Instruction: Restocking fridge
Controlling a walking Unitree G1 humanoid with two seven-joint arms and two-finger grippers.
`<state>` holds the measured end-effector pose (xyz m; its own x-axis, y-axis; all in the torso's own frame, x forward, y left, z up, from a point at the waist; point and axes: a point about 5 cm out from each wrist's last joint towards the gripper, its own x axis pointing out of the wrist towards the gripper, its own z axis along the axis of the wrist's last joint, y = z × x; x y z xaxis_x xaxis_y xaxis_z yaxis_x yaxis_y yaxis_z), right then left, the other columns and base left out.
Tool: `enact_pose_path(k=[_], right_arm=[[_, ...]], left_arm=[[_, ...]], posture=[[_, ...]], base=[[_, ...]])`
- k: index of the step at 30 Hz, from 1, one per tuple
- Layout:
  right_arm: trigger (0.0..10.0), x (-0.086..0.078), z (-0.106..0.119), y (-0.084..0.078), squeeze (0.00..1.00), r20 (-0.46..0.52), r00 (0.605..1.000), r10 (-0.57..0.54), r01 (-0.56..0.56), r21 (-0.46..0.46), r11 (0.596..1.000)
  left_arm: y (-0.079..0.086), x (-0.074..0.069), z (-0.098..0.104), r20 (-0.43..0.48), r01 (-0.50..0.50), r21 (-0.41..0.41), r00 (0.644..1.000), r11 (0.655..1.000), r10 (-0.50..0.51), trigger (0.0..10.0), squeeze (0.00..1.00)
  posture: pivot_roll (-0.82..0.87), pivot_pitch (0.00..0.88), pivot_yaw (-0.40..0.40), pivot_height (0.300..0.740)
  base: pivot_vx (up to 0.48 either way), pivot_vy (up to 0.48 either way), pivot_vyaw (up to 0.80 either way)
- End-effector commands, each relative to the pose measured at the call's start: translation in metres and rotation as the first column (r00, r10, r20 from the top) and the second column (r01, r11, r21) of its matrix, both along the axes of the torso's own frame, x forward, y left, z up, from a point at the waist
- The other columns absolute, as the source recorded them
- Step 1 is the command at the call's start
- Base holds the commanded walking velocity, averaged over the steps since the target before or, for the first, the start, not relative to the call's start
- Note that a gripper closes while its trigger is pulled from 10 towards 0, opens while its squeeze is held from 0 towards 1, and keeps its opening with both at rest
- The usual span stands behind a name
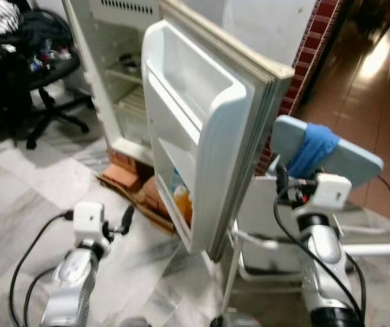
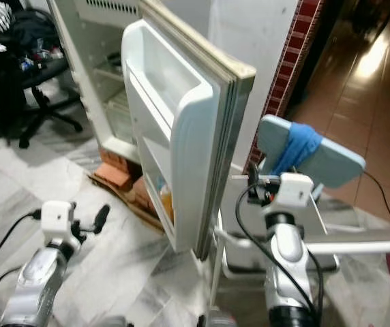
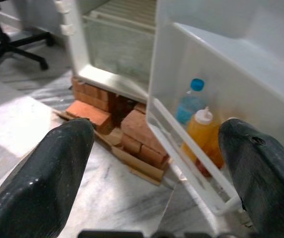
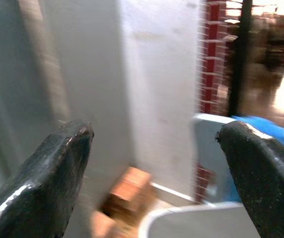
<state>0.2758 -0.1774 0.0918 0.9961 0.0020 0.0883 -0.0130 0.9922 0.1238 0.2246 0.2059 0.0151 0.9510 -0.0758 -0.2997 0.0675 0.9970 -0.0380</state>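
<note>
Fridge (image 1: 106, 75) ahead and left, white, cabinet open; inside, pale wire and glass shelves, a dark item on an upper one, too small to name. The cabinet stands raised on red bricks (image 3: 95, 111), rough, with flattened cardboard under them.

Fridge door (image 1: 212, 129) swung wide toward me, its thick ribbed gasket edge facing near-right. Moulded white plastic door bins, smooth, rounded corners. In the lowest door bin (image 3: 191, 168): a clear bottle with a blue cap (image 3: 189, 104) and, touching it, an orange squeeze bottle with a white cap (image 3: 201, 136), both upright.

My left gripper (image 3: 157, 163) is low, near-left of the door, over the marble-patterned floor (image 1: 31, 204); fingers (image 3: 47, 173) spread wide, nothing between them. Open floor between it and the bricks.

My right gripper (image 4: 157, 168) is raised on the right, outside the door edge, close to the grey wall; fingers (image 4: 261, 183) wide apart, holding nothing. Just beyond it the pale blue-grey backrest of a white-framed folding chair, with a blue cloth (image 1: 311, 150) draped over it. Tight room there: door edge left, folding chair right.

Black office chair (image 1: 45, 88) far left. Glossy brown tile hallway far right.
</note>
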Motion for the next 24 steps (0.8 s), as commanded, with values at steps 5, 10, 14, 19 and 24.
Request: enact_pose_path(k=[5,10,14,19,24], right_arm=[[10.0,0.040,0.026,0.053,0.00,0.066,0.970,0.235,-0.240,0.090,0.967],[10.0,0.040,0.068,0.118,0.00,0.220,0.785,0.579,-0.619,0.222,0.754],[10.0,0.017,0.085,0.132,0.00,0.321,0.597,0.735,-0.802,0.257,0.539],[10.0,-0.012,0.059,0.111,0.00,0.238,0.504,0.830,-0.850,0.304,0.430],[10.0,0.001,0.010,0.067,0.00,0.000,0.774,0.634,-0.617,0.226,0.754]], left_arm=[[-0.001,0.009,0.002,0.002,0.029,0.005,1.000,1.000,-0.029,10.0,0.00],[-0.003,0.014,0.004,0.018,0.038,0.023,0.999,0.999,-0.039,10.0,0.00],[-0.001,0.014,0.006,0.027,0.028,0.033,0.999,0.999,-0.029,10.0,0.00],[0.004,0.009,0.002,0.014,0.012,0.032,1.000,0.999,-0.012,10.0,0.00],[-0.003,0.010,0.001,0.013,0.040,0.026,0.999,0.999,-0.041,10.0,0.00]], posture=[[0.00,0.000,-0.010,0.740],[0.02,0.000,-0.031,0.740],[0.03,0.000,-0.039,0.740],[0.02,0.000,-0.043,0.740],[0.00,0.000,-0.030,0.740]], base=[[0.000,0.000,0.00],[0.000,0.000,0.00],[0.000,0.000,0.00],[0.000,0.000,0.00],[0.000,0.000,0.00]])
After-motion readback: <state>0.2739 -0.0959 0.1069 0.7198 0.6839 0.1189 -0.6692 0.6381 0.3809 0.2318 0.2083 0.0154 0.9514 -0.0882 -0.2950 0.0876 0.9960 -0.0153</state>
